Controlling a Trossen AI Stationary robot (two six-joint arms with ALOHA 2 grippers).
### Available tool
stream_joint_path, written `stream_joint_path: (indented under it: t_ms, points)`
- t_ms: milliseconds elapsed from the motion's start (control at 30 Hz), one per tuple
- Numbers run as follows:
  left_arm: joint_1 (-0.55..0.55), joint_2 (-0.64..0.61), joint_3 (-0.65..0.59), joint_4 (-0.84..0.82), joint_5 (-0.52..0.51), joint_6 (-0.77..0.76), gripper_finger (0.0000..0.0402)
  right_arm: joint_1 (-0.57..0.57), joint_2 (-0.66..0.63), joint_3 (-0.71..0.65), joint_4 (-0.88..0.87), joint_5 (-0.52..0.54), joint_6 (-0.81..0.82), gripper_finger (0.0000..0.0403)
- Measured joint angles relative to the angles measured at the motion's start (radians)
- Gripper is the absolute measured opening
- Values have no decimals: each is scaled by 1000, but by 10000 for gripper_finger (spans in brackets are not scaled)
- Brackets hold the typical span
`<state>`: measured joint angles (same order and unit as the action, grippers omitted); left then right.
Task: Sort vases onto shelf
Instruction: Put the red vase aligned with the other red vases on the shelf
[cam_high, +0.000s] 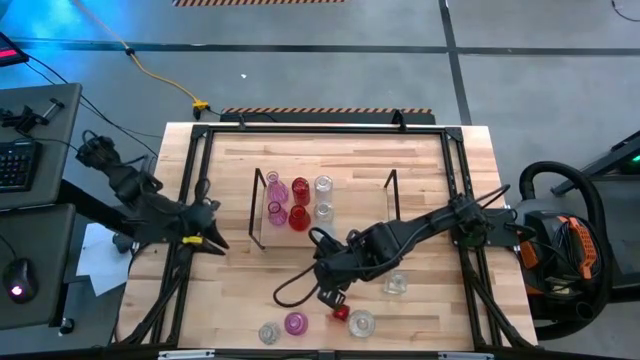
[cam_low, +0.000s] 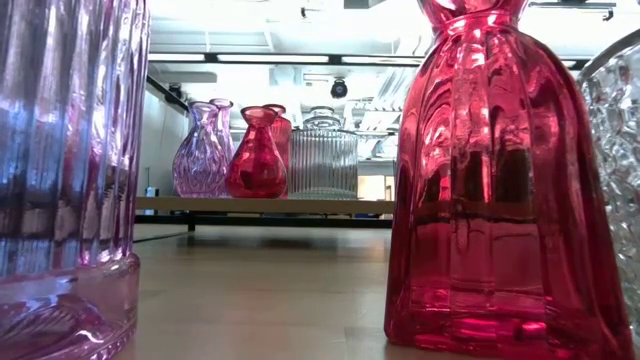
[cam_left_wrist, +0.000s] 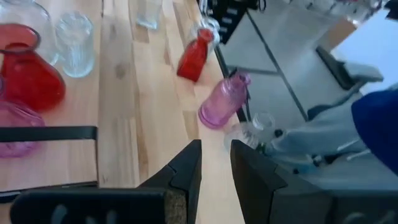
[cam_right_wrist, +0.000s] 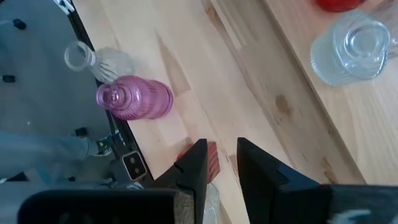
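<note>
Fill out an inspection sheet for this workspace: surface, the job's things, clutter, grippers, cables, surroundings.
Surface: light-wood table inside a dark frame.
Job's things: six vases on the shelf in three pairs: pink, red, clear. Loose on the table near the front edge: a pink vase, a clear vase, a small red vase, a clear vase, and another clear vase farther back.
Clutter: nothing seen.
Grippers: left gripper at the table's left edge, fingers slightly apart, empty. Right gripper above the small red vase, fingers slightly apart, holding nothing.
Cables: black cable looped in the air by the right arm; yellow cable on the floor.
Surroundings: keyboard and mouse on the left desk.
</note>
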<state>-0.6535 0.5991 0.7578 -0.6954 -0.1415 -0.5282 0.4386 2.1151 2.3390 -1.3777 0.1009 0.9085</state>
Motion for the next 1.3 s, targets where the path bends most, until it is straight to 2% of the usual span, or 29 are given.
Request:
stream_joint_path:
  t_ms: [233,400,567,667,800,967,1300]
  points:
    - [12,-7,0,4,1,-9,76,45,3,-63,-74,-25,9,69]
    - [12,-6,0,7,-1,-26,76,70,2,-178,9,-120,17,69]
    - [12,-3,0,14,-48,-98,76,80,2,-275,145,-191,54,69]
    - [12,-2,0,14,-51,-91,76,85,2,-320,246,-192,65,69]
    - [12,-2,0,13,-52,-90,76,89,1,-341,297,-175,79,69]
    - [12,-2,0,13,-52,-89,76,90,1,-344,291,-133,81,69]
    - [12,-2,0,13,-52,-88,76,94,1,-344,279,-119,94,69]
